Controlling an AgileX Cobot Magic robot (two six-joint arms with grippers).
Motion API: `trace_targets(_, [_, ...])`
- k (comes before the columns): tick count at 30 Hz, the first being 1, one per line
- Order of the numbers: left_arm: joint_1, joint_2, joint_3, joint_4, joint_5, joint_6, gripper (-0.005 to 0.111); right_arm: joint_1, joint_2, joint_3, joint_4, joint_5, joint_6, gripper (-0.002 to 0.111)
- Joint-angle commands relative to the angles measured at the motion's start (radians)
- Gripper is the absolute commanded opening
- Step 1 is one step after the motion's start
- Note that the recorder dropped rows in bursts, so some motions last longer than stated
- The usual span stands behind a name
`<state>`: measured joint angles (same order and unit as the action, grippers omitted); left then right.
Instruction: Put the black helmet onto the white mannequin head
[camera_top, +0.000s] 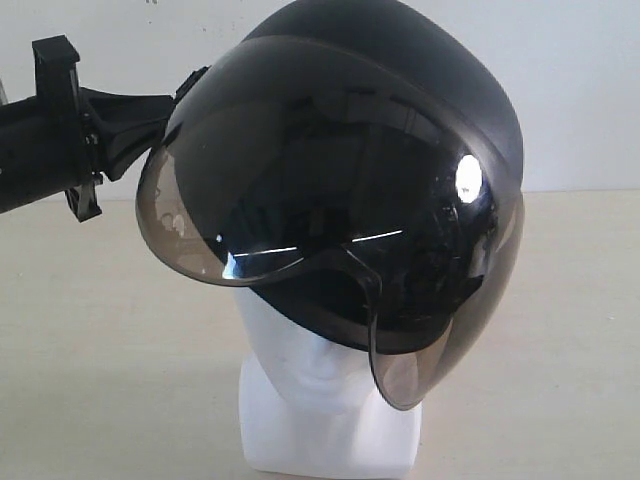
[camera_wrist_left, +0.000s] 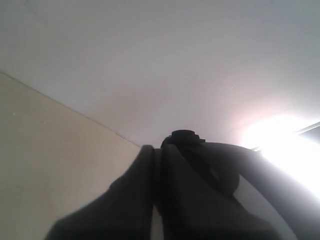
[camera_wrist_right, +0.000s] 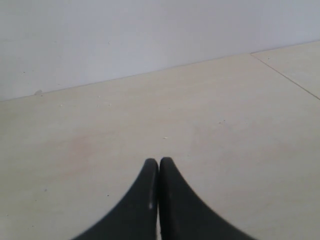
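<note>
smoky visor (camera_top: 330, 220) nearest; black helmet (camera_top: 400, 90) sits askew over white mannequin head (camera_top: 300, 360) on counter (camera_top: 560, 330). left tool (camera_wrist_left: 159, 160) closed beside it, nothing seen gripped; right tool (camera_wrist_right: 159, 165) closed, empty. risk: left tool snagging it would drag helmet off.

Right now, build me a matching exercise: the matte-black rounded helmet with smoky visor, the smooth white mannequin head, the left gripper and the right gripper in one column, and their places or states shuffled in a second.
Column one:
1. matte-black rounded helmet with smoky visor
2. smooth white mannequin head
3. left gripper
4. right gripper

Column two:
A. shut above the bare pale tabletop, nothing held
B. tilted on top, visor across the face
C. shut beside the helmet's side
D. upright on the tabletop, mostly covered

Pairs: 1-B, 2-D, 3-C, 4-A
</note>
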<state>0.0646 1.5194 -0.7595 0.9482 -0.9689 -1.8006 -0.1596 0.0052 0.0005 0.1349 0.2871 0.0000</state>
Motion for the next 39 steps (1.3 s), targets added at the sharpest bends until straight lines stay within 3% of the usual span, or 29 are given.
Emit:
trace_targets(1, [0.071,-0.003,0.002,0.061,-0.017,0.001,0.004,0.003,-0.005,0.0,-0.006,-0.005,0.0,0.0])
trace_targets(10, [0.194,-0.003,0.002,0.202,-0.116,-0.057,0.004,0.003,-0.005,0.0,-0.006,-0.005,0.0,0.0])
trace_targets(17, [0.249,-0.005,0.002,0.306,-0.173,-0.123,0.004,0.003,-0.005,0.0,-0.006,-0.005,0.0,0.0])
trace_targets(25, [0.254,-0.005,0.002,0.261,-0.246,-0.125,0.004,0.003,-0.005,0.0,-0.006,-0.005,0.0,0.0])
trace_targets(39, [0.254,-0.053,0.002,0.268,-0.252,-0.135,0.004,0.003,-0.005,0.0,-0.014,-0.035,-0.006,0.0])
